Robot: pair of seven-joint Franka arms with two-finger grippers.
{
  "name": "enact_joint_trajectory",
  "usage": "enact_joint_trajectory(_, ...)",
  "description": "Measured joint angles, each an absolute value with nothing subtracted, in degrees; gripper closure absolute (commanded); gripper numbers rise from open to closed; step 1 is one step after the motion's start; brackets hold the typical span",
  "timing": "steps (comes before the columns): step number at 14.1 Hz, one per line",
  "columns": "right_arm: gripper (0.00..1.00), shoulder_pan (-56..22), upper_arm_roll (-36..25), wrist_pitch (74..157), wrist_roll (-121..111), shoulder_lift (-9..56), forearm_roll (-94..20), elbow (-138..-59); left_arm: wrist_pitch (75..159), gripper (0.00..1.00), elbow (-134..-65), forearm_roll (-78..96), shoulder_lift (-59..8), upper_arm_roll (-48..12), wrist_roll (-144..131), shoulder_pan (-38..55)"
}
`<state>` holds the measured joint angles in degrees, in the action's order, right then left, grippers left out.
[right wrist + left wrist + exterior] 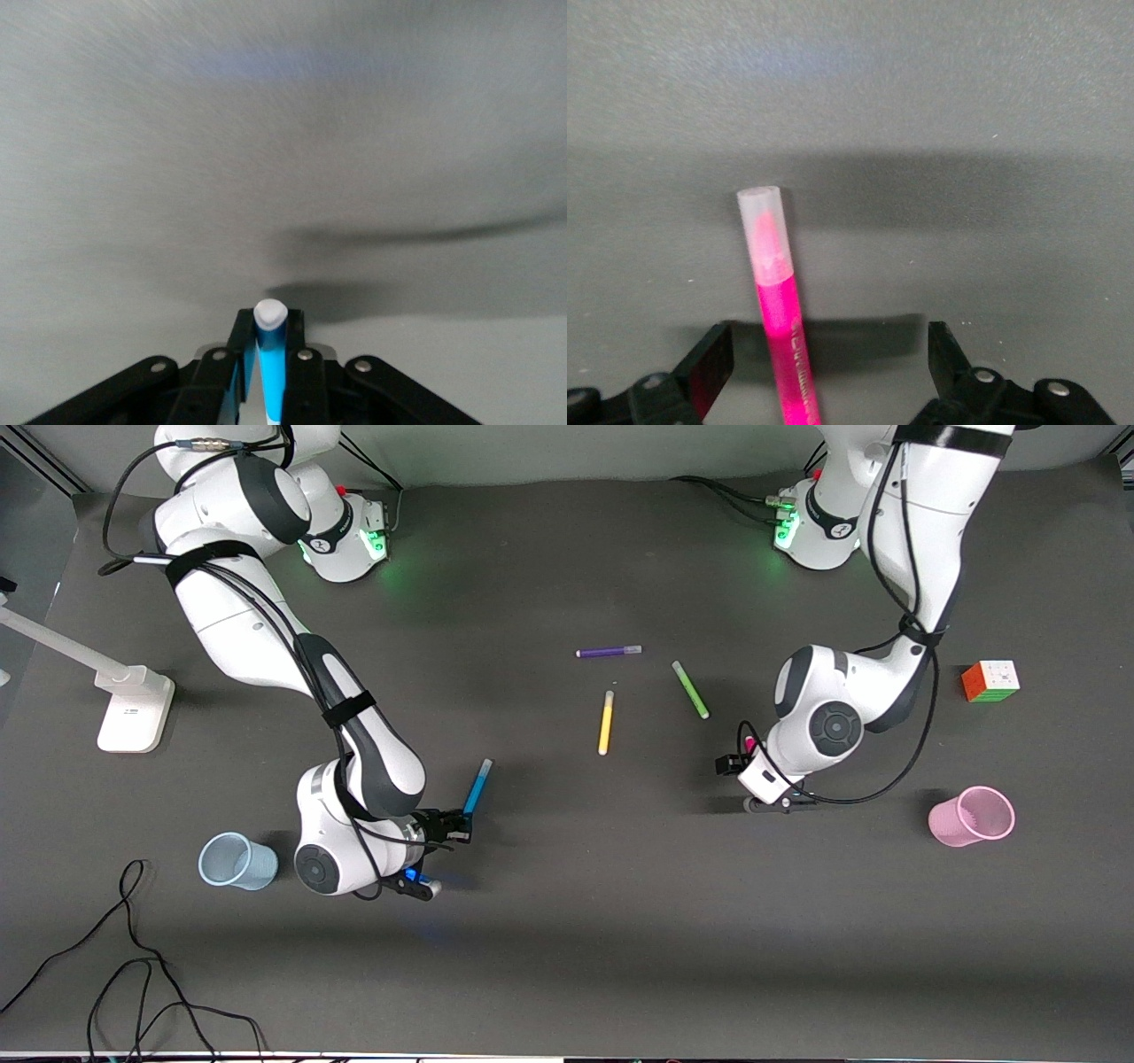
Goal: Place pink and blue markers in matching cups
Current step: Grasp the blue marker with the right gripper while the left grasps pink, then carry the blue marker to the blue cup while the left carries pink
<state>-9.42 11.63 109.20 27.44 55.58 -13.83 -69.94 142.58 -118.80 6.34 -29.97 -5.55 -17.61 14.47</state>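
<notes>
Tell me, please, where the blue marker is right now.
The blue marker is gripped in the right gripper, above the table beside the pale blue cup.

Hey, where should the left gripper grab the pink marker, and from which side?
Probably on the magenta barrel of the pink marker, just below its pale cap, coming from above. The left gripper straddles it with fingers open on either side of the slim, straight shaft, so closing across its width should hold it. The right gripper is shut on the blue marker.
</notes>
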Motion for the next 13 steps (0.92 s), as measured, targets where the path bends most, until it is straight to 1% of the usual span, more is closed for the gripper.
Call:
enact_joint_trajectory(2, 1.0, -9.2, 11.6, 107.7, 27.4, 52.2, -7.5, -68.9, 142.9, 0.11, -118.9, 6.3, -30.1, -5.3, -17.6, 14.4)
enact_joint_trajectory(4, 1.0, -8.8, 10.8, 105.9, 27.4, 47.1, -0.8, -68.6, 142.9, 0.23, -118.8, 6.3, -30.1, -5.1, -17.6, 14.4)
enact_joint_trajectory(7, 1.0, -7.9, 9.4, 104.7, 25.5, 40.4, 7.7, -68.8, 142.9, 0.51, -118.8, 6.3, -29.8, -4.8, -17.6, 14.4)
enact_joint_trajectory(8, 1.0, -8.0, 8.5, 104.8, 23.9, 38.8, 10.1, -69.0, 142.9, 0.56, -118.8, 6.3, -29.6, -4.8, -17.6, 14.3)
enact_joint_trajectory(9, 1.0, -8.0, 7.3, 104.8, 21.1, 37.3, 12.1, -69.2, 142.9, 0.64, -118.8, 6.3, -29.4, -4.8, -17.5, 14.3)
enact_joint_trajectory(11, 1.0, -8.1, 3.9, 105.6, 14.1, 35.2, 13.6, -69.9, 142.9, 0.77, -118.8, 6.1, -29.0, -4.8, -17.5, 14.3)
enact_joint_trajectory(13, 1.0, -7.9, -0.1, 109.0, 7.0, 33.7, 13.7, -72.1, 142.9, 0.96, -118.8, 6.1, -28.9, -4.8, -17.5, 14.3)
